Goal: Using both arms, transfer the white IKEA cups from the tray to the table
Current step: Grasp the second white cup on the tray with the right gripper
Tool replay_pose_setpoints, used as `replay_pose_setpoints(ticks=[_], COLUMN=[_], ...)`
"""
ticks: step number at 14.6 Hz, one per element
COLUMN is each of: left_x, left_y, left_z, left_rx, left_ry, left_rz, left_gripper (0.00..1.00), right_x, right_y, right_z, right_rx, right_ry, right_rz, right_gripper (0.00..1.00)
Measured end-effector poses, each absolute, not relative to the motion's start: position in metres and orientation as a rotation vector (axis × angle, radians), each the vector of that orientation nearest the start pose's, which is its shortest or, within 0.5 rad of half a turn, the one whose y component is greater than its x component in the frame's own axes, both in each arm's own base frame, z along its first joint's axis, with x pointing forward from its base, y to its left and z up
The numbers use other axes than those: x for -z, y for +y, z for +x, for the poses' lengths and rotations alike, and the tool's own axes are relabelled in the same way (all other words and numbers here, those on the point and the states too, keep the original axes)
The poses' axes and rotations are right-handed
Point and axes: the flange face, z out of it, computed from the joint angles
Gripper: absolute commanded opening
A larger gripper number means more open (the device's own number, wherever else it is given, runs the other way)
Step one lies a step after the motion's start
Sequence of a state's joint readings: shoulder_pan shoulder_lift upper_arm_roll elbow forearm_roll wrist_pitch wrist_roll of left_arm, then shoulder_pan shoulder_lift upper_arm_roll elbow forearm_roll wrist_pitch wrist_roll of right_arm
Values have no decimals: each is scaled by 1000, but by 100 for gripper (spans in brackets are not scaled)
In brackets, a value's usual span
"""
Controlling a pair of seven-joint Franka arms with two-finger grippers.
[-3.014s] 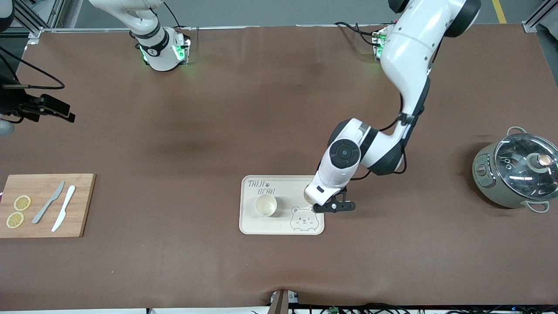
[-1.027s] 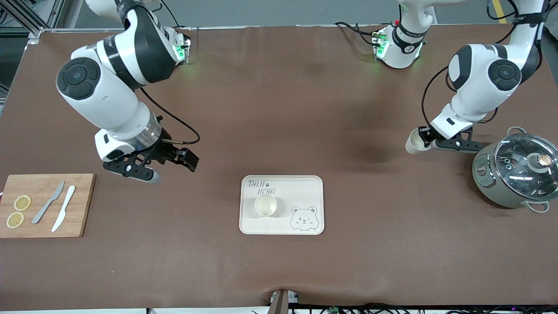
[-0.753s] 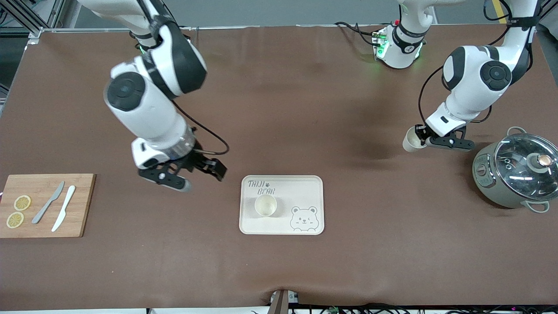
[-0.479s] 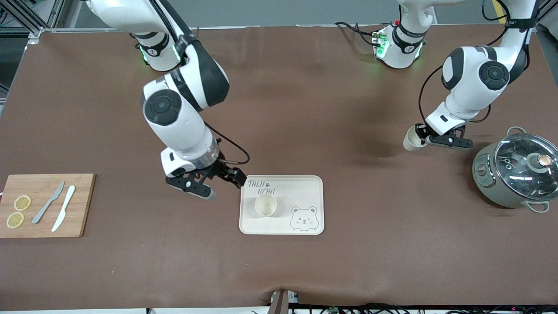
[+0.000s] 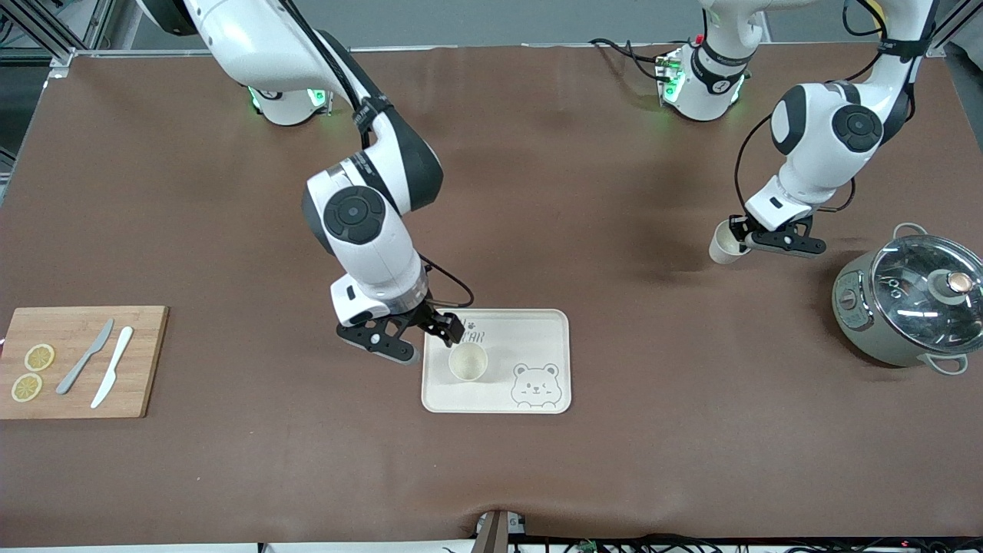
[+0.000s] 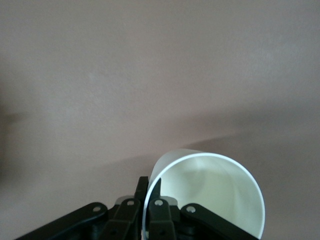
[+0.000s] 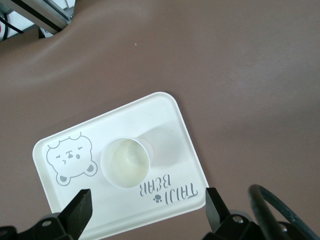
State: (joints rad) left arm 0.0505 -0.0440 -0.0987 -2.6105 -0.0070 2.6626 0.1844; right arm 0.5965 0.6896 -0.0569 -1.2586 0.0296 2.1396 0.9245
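Cream-white against the brown table (image 5: 491, 476), the tray (image 5: 549, 326) sits just below the middle of the front view, and we count one cup (image 5: 468, 361) standing on it, beside the "BEAR" lettering and the bear face. The other cup (image 5: 722, 244) is off the tray: we see it at the right of the frame, pinched by the left gripper (image 5: 743, 235), whose fingers are closed tight on its rim, one inside the wall and one outside, as the left wrist view shows (image 6: 207, 192). That cup is tilted and seems to us to hang just above the table rather than stand on it, near the lidded pot (image 5: 914, 299) at the right edge.

Our right gripper (image 5: 426, 338) has its fingers spread wide and holds nothing. It hangs over the tray's upper-left corner, just beside the remaining cup, and the right wrist view looks straight down on that cup (image 7: 125, 162) between the two open fingers.

We judge the task roughly half done. One cup is carried clear but not yet set down; the second is untouched on the tray. What is left: release the first on the table, then grasp, lift and place the second.

At lower left lies a wooden board (image 5: 142, 361) with knives and lemon slices, untouched.
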Motion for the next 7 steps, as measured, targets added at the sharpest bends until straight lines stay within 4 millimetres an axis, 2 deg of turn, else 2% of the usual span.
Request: replay_pose_setpoints(ticks=[5, 7], left_x=[-255, -245], left_y=[-21, -21], left_z=[438, 439], left_rx=[164, 173], left_ry=[385, 387], left_rz=[-3108, -3110], left_gripper=[0, 0], right_x=[-297, -277], right_y=[411, 415], right_z=[653, 653], right_rx=[258, 264], right_ry=[557, 550], right_rz=[-2944, -2943], right_gripper=[100, 100])
